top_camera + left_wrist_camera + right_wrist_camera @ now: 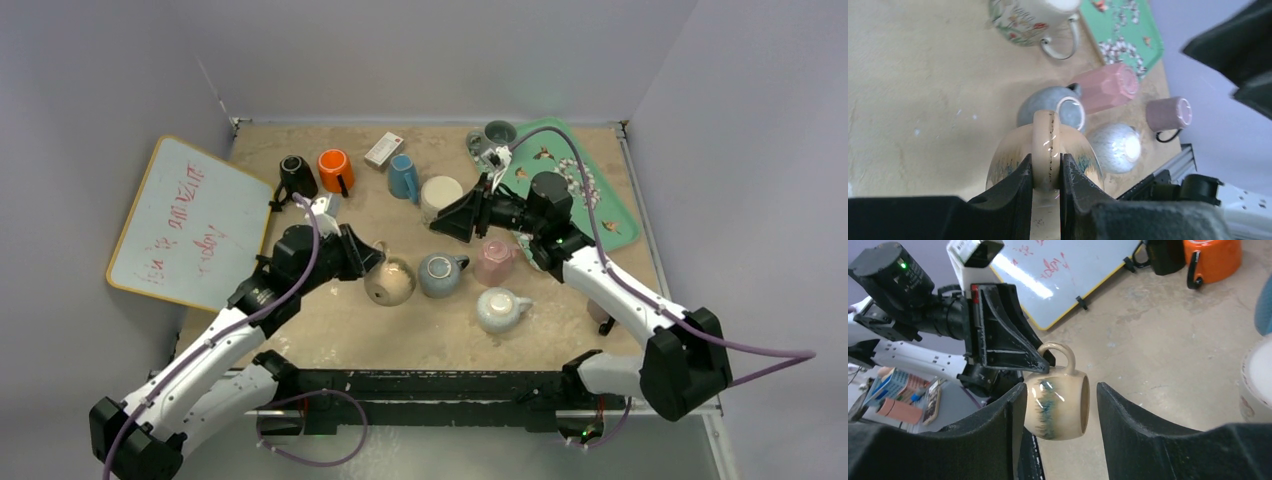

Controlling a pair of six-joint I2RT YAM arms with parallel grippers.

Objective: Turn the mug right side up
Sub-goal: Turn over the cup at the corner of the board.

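One mug (390, 282): tan, sideways, 9 o'clock from grey mug (441, 274).
Left gripper (1046, 161): my clamp on its handle (1047, 135).
Right gripper (437, 222): spread, empty.

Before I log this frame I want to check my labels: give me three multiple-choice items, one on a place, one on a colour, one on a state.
1. Where does the orange mug stand?
A. on a green tray
B. beside the black mug, near the whiteboard
C. stacked on a pink mug

2. What colour is the mug that the left pincer holds?
A. pink
B. orange
C. beige with a blue-green streak

3. How is the right pincer?
A. open, holding nothing
B. shut on a mug
C. shut on a tray

Key:
1 B: the top view shows orange next to black.
2 C: its fingers clamp the handle of the beige mug.
3 A: its fingers stand apart with nothing between them.
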